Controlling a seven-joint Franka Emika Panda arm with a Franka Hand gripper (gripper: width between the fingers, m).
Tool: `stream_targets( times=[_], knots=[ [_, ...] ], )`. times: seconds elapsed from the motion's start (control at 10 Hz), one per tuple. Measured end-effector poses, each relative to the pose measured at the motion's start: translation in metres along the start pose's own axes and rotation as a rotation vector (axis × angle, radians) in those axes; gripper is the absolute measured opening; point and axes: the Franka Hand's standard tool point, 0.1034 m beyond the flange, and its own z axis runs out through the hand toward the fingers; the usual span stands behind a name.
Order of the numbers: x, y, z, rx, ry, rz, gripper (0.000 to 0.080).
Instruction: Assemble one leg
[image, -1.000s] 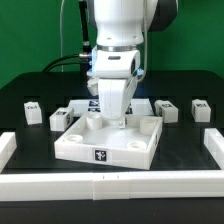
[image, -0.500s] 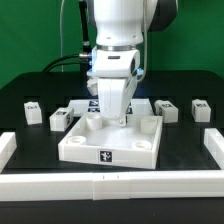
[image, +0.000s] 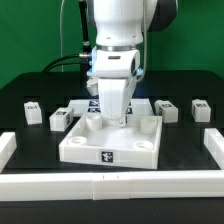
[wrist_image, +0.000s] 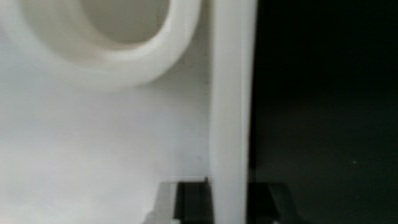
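The large white square tray-like piece (image: 80, 152) with round corner sockets lies in the middle of the black table. My gripper (image: 118, 120) reaches down onto its far wall and is shut on that wall. In the wrist view the tray's wall (wrist_image: 231, 90) runs straight between my two dark fingers (wrist_image: 189, 203), with my gripper (wrist_image: 228, 196) closed around it and a round socket (wrist_image: 125, 30) beside it. Small white legs with tags stand behind the tray: two on the exterior view's left (image: 31, 110) (image: 60, 119) and two on the right (image: 166, 109) (image: 200, 108).
A low white rail borders the table along the front (image: 110, 185), the exterior view's left (image: 8, 148) and right (image: 214, 148). The marker board (image: 84, 106) lies behind the tray, partly hidden by my arm. A green backdrop stands behind.
The tray has shifted slightly toward the exterior view's right and squared up between one second ago and half a second ago. Nothing has moved since.
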Motion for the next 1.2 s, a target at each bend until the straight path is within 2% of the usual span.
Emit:
stream_targets(
  times=[0.1,0.3,0.4,0.6,1.0,1.2],
  knots=[
    [0.005,0.01,0.001,-0.011,0.0,-0.094,0.0057],
    [0.036,0.022,0.001,-0.056,-0.002,-0.216,0.0057],
    [0.046,0.027,0.001,-0.068,-0.001,-0.24,0.0057],
    [0.057,0.034,0.001,-0.123,0.026,-0.175,0.0057],
    [0.057,0.034,0.001,-0.125,0.027,-0.176,0.0057],
    [0.071,0.042,0.001,-0.137,0.034,-0.152,0.0057]
  ],
)
